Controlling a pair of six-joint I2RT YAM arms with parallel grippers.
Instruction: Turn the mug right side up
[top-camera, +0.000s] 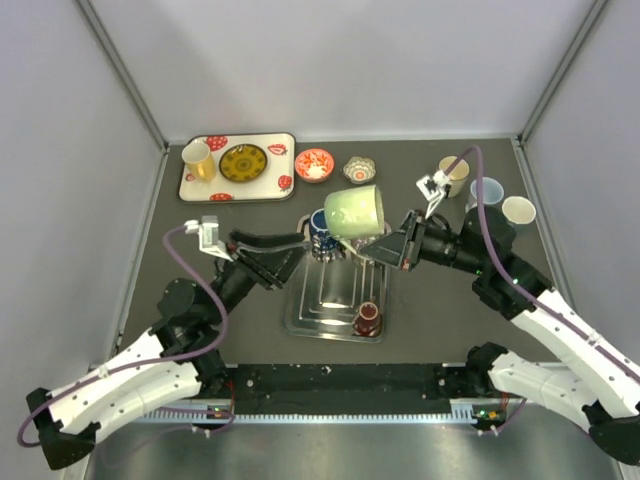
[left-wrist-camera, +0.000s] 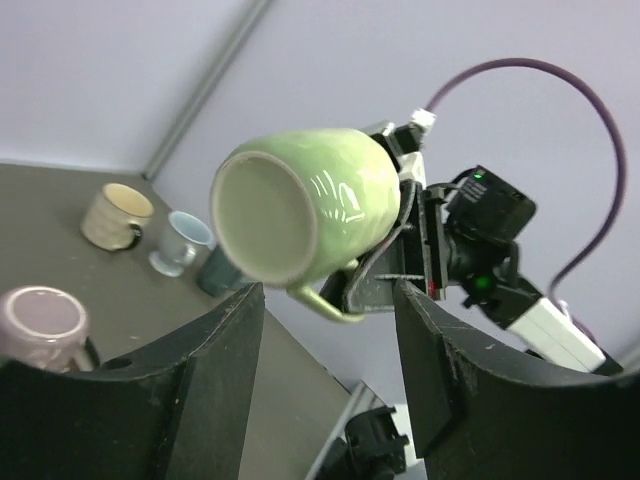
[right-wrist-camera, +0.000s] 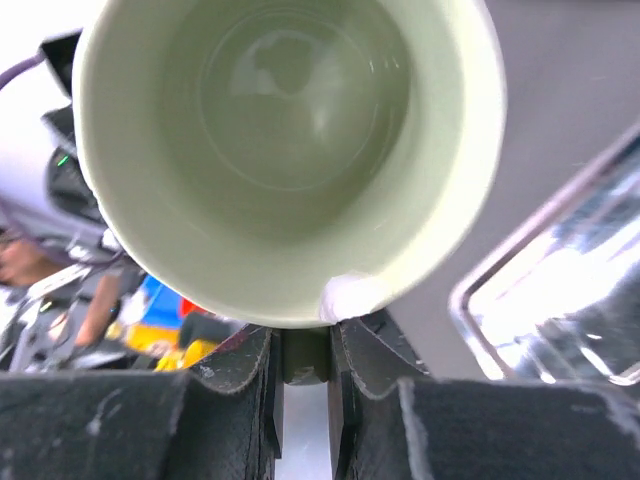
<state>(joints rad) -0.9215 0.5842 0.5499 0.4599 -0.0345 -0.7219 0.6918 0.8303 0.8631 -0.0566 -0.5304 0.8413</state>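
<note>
The pale green mug (top-camera: 355, 212) hangs in the air above the metal tray (top-camera: 312, 318), tipped on its side with its mouth toward the right. My right gripper (top-camera: 388, 245) is shut on the mug's handle. In the right wrist view the handle (right-wrist-camera: 305, 352) sits clamped between the fingers (right-wrist-camera: 232, 375), with the mug's inside (right-wrist-camera: 290, 150) above them. My left gripper (top-camera: 298, 247) is open and empty, just left of and below the mug. In the left wrist view the mug (left-wrist-camera: 300, 210) floats beyond the open gripper (left-wrist-camera: 330, 340), not touching it.
A dark red cup (top-camera: 367, 319) stands on the metal tray, and a blue patterned mug (top-camera: 320, 228) is at its far end. A white tray (top-camera: 205, 186) with a plate and a yellow cup, a red bowl (top-camera: 314, 164) and a small bowl (top-camera: 359, 168) sit at the back. Three cups (top-camera: 487, 193) stand at the right.
</note>
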